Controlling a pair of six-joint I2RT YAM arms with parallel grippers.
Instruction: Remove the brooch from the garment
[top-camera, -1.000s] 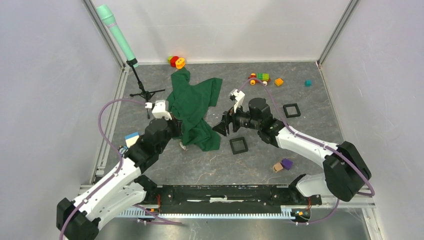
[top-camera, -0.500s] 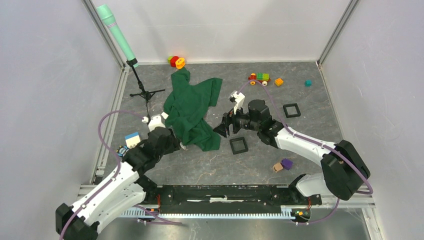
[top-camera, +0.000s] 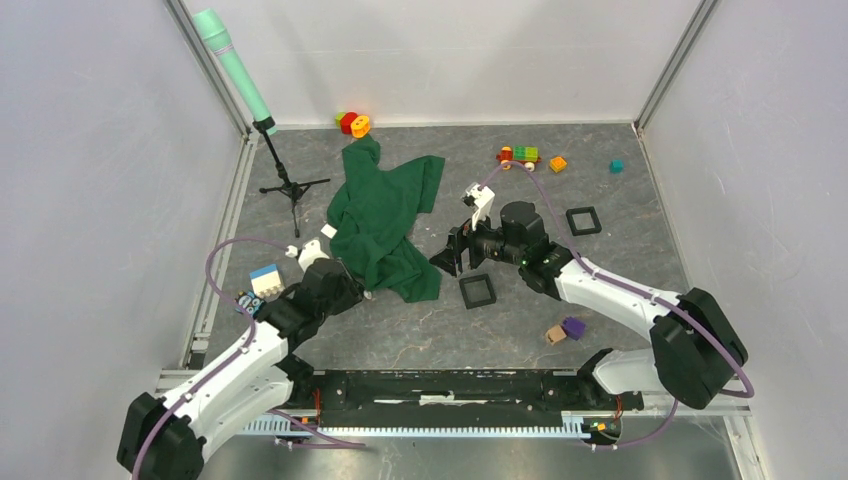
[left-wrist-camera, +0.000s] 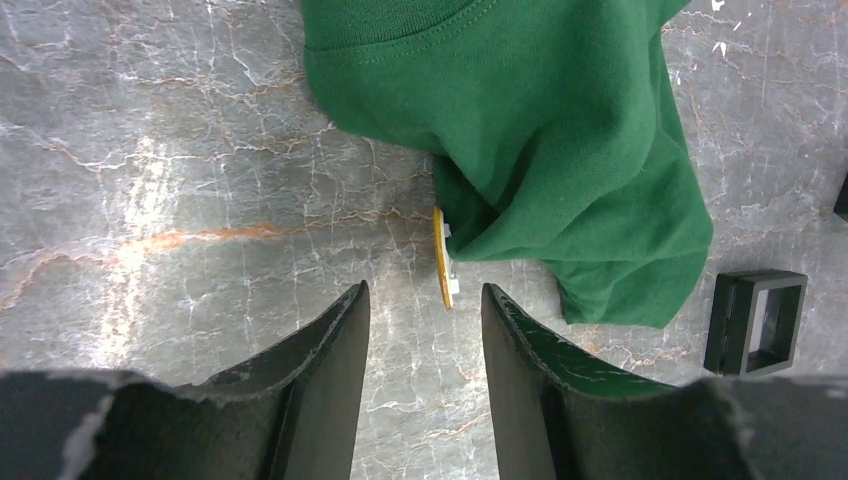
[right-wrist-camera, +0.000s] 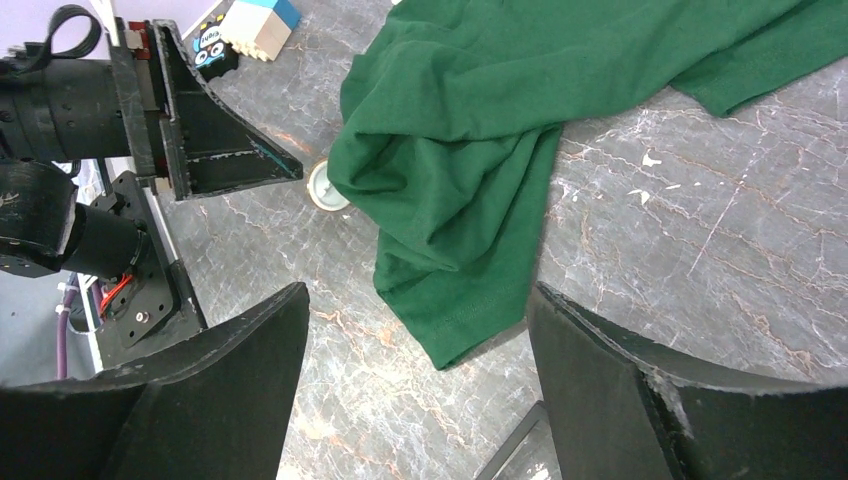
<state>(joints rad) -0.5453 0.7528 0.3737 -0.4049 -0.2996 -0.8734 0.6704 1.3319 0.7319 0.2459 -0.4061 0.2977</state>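
The brooch (left-wrist-camera: 443, 258) stands on its edge on the table (left-wrist-camera: 180, 180), pressed against the near fold of the green garment (left-wrist-camera: 560, 130). It is just ahead of my left end effector (left-wrist-camera: 425, 295). That end effector is about half open, with nothing between its fingers. My right end effector (right-wrist-camera: 418, 300) is spread wide and empty, facing the same fold from the other side. From there the brooch (right-wrist-camera: 327, 186) shows as a small pale disc.

I cannot tell whether its pin is caught in the cloth. I judge it light, thin and stiff, and likely to skid or tip if nudged. The cloth is soft and would drag along with it. I would close across its two flat faces, low near the table, clear of the fold.
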